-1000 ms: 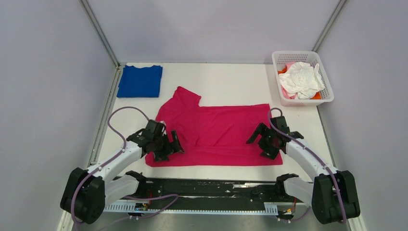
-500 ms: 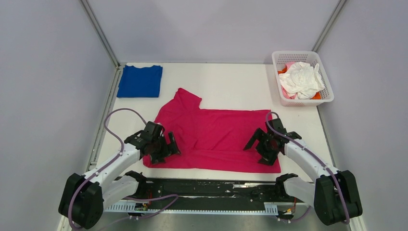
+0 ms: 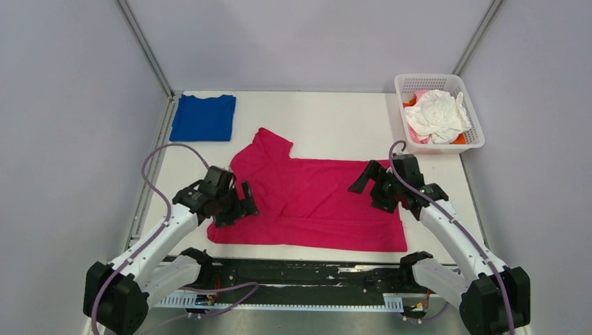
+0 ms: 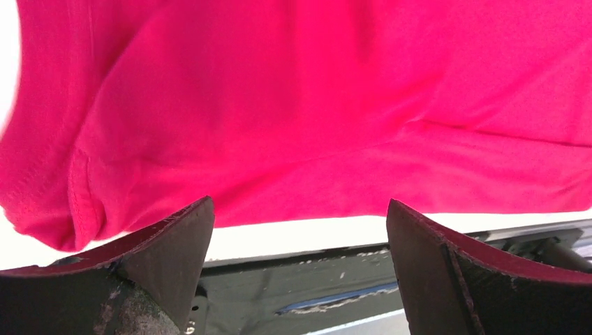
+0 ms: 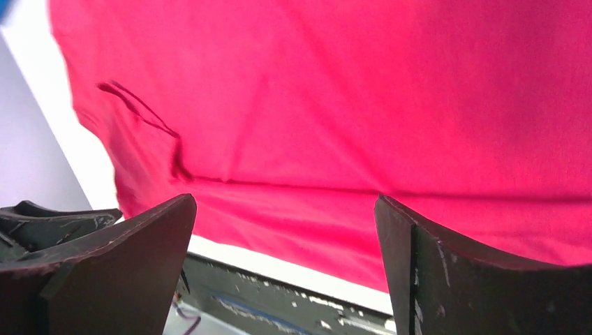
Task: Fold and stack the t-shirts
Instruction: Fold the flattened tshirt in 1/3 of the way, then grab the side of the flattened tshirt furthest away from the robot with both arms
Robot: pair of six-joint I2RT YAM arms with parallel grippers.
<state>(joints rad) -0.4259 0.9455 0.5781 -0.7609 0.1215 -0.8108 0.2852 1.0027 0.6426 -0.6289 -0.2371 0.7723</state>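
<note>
A magenta-pink t-shirt (image 3: 311, 202) lies spread flat in the middle of the table, one sleeve pointing to the far left. My left gripper (image 3: 239, 207) hovers open over its left edge. My right gripper (image 3: 368, 190) hovers open over its right part. Both are empty. The left wrist view shows the shirt (image 4: 314, 105) beyond the open gripper (image 4: 300, 241), with its near hem and the table edge between the fingers. The right wrist view shows the same cloth (image 5: 335, 105) past the open gripper (image 5: 286, 234). A folded royal blue t-shirt (image 3: 203, 117) lies at the far left.
A white lattice basket (image 3: 470, 118) at the far right corner holds crumpled white (image 3: 436, 115), pale pink and orange shirts. Grey walls close in the table on the left, back and right. A black rail (image 3: 300, 269) runs along the near edge between the arm bases.
The shirt's near hem has slid a little toward the near edge. Both grippers have since drawn back from its near corners, rising and moving farther over the cloth, open and empty.
</note>
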